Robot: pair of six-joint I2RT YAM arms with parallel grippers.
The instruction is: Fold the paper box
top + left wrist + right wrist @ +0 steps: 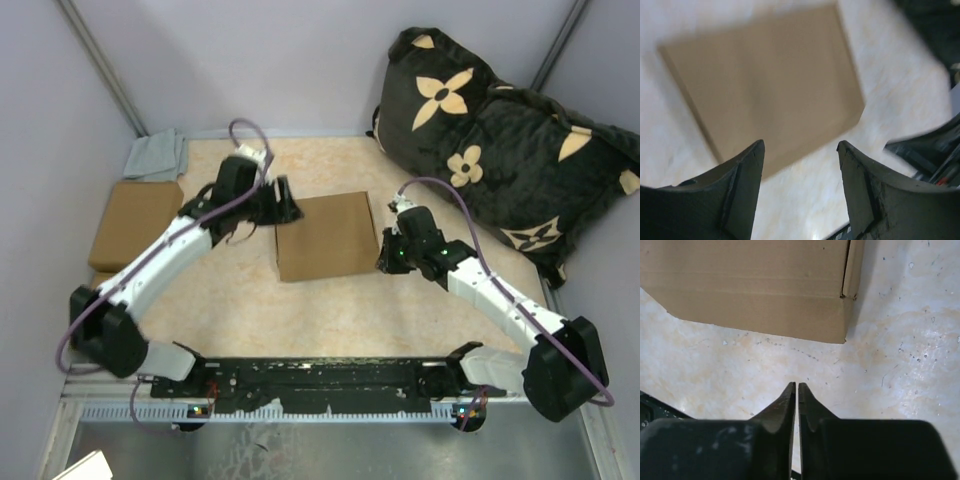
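Your left gripper (pixel 800 147) stands spread with nothing between its fingers. The paper box (pixel 770 90) lies flat and closed on the table (pixel 300 310) just ahead of the tips, and from above this hand sits at the box's far left corner, though you cannot tell there whether it touches the cardboard. Your right gripper (pixel 795 386) has its fingers pressed almost together on nothing, a thin slit left between them, the tips over bare table beside the box's right edge, with the box's near right corner just ahead and clearly apart from them.
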